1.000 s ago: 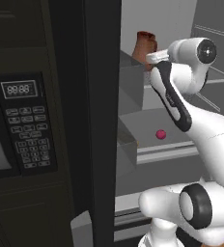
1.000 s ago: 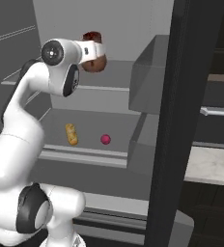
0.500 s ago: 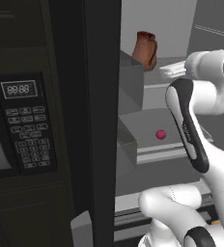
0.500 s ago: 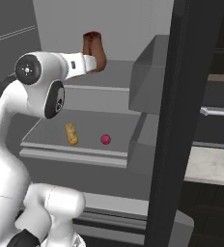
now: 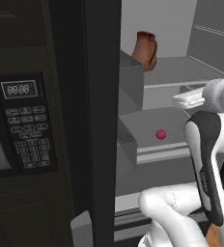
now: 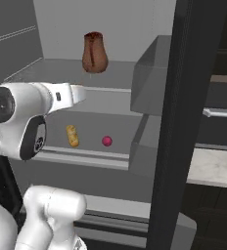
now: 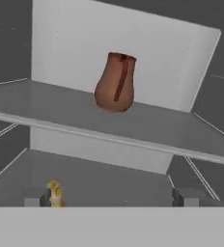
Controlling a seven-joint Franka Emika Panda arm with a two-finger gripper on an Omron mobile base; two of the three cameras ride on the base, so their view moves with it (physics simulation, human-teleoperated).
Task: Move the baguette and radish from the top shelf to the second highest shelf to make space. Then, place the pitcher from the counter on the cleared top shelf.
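One pitcher (image 7: 115, 83) mid top shelf (image 7: 181, 130), gripper (image 7: 109, 197) spread, clear of its front edge.

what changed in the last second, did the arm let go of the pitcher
The arm drew back out of the fridge, away from the pitcher, which stands free on the top shelf. The gripper is open. Baguette and radish stayed on the second highest shelf.
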